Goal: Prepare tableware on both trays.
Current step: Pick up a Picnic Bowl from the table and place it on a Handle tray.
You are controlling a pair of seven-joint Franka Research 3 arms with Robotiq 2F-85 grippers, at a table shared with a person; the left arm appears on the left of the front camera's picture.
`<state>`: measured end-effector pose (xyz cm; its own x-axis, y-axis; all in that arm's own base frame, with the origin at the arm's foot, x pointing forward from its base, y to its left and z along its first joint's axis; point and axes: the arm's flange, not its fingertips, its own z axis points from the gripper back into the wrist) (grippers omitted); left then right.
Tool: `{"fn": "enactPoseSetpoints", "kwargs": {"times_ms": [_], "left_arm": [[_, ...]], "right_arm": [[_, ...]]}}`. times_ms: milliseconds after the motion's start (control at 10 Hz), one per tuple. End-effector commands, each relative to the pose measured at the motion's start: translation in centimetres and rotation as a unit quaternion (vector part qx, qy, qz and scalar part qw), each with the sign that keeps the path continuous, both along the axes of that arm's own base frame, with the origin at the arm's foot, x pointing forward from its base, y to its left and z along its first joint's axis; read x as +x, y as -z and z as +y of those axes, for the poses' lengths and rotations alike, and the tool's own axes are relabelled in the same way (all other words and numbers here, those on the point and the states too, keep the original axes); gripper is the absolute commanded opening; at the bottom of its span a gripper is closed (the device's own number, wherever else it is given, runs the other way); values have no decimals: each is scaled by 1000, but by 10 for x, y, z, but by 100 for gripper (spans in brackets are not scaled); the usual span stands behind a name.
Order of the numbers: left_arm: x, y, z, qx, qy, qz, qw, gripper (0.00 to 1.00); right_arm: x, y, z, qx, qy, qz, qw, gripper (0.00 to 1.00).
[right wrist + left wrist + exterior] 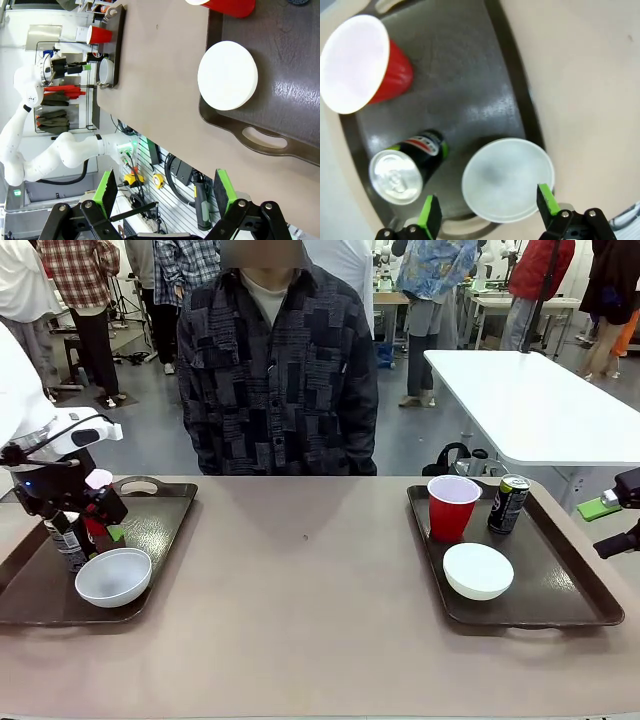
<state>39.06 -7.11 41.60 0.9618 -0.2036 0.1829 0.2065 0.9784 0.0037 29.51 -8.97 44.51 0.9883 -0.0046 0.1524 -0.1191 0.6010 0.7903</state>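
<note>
The left tray [160, 520] holds a white bowl [113, 577], a dark can [68, 545] and a red cup [98, 522], the last two partly hidden by my left gripper [95, 528]. That gripper hovers open just above them. Its wrist view looks down on the red cup [360, 62], the can [402, 167] and the bowl [507, 179] on the tray [465, 90], with the left gripper [487, 215] holding nothing. The right tray [560, 580] carries a red cup [452, 507], a can [508, 504] and a bowl [478, 570]. My right gripper [610, 525] stands open off the tray's right side.
A person in a dark patterned shirt [278, 370] stands at the far side of the table. Bare tabletop [300, 580] lies between the trays. In the right wrist view the bowl [227, 75] sits on the tray [280, 100] beyond the open right gripper [165, 192].
</note>
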Motion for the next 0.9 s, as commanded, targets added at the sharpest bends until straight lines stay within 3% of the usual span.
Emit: {"fn": "enactPoseSetpoints", "kwargs": {"times_ms": [0, 400, 600, 800], "left_arm": [[-3, -7, -31, -1, 10, -6, 1000, 100], [-9, -12, -82, 6, 47, -11, 999, 100], [-12, -23, -83, 1, 51, -18, 999, 100], [-12, -14, -83, 10, 63, -17, 998, 100]], "right_arm": [[1, -1, 0, 14, -1, -8, 1000, 100], [1, -1, 0, 14, -1, -8, 1000, 100], [1, -1, 0, 14, -1, -8, 1000, 100], [1, -1, 0, 14, -1, -8, 1000, 100]]}}
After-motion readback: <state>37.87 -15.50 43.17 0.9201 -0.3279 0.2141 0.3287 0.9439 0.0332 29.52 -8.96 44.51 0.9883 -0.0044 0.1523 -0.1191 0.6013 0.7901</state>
